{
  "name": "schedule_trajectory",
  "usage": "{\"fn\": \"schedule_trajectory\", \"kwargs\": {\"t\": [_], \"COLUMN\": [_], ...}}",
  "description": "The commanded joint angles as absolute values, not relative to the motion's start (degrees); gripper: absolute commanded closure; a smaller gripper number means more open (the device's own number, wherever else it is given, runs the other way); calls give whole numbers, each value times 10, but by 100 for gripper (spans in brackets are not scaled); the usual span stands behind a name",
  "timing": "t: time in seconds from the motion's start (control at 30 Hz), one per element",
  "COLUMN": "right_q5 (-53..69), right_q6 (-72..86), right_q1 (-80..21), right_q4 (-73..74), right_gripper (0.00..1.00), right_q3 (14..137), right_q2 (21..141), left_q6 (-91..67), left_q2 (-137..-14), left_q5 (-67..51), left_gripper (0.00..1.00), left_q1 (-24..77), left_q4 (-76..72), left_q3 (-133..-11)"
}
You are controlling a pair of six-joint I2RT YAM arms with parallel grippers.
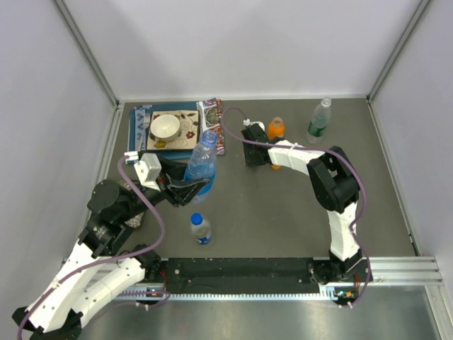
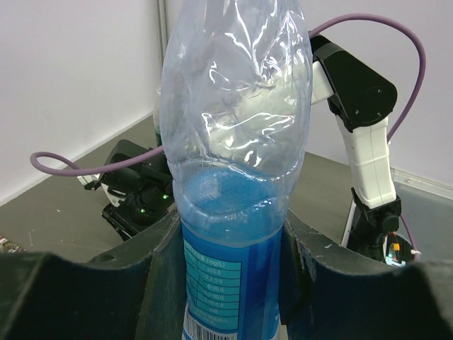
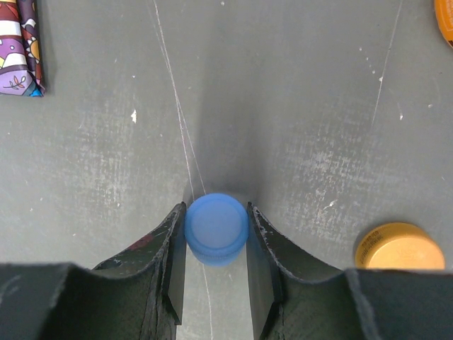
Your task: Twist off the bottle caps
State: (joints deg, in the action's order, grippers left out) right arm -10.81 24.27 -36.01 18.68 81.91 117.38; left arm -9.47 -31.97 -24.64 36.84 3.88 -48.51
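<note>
While the left hand (image 2: 230, 227) clamps the blue-labelled bottle (image 1: 201, 164) mid-frame, the right hand (image 3: 216, 212), pinching a blue cap (image 3: 216, 228) at lower centre, should set it flat on the bench (image 3: 297, 106) before opening.

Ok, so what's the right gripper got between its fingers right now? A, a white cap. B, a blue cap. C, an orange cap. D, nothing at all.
B: in the right wrist view a blue cap is pinched in the right gripper, while the orange cap lies apart on the table.
</note>
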Motion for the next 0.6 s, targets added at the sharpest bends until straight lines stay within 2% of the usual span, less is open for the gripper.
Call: {"fn": "schedule_trajectory", "kwargs": {"t": [0.0,0.17,0.5,0.57], "right_q5": [-103,-103,-103,-109], "right_q6": [249,251,256,258], "right_q1": [-367,-367,-367,-367], "right_q4": [200,201,202,202], "right_gripper": [66,51,44,40], "right_q3": [824,818,817,820], "right_q2": [1176,1177,1168,1151], "left_q6": [-95,-93,-94,-95], "left_q2": [-314,-313,-309,-309], "left_q5": [-243,-241,-240,-238], "left_gripper": [64,62,62,62], "left_q1": [367,366,367,367], "left_q4": [23,22,22,21], "left_q3": [-479,-476,-472,-470]}}
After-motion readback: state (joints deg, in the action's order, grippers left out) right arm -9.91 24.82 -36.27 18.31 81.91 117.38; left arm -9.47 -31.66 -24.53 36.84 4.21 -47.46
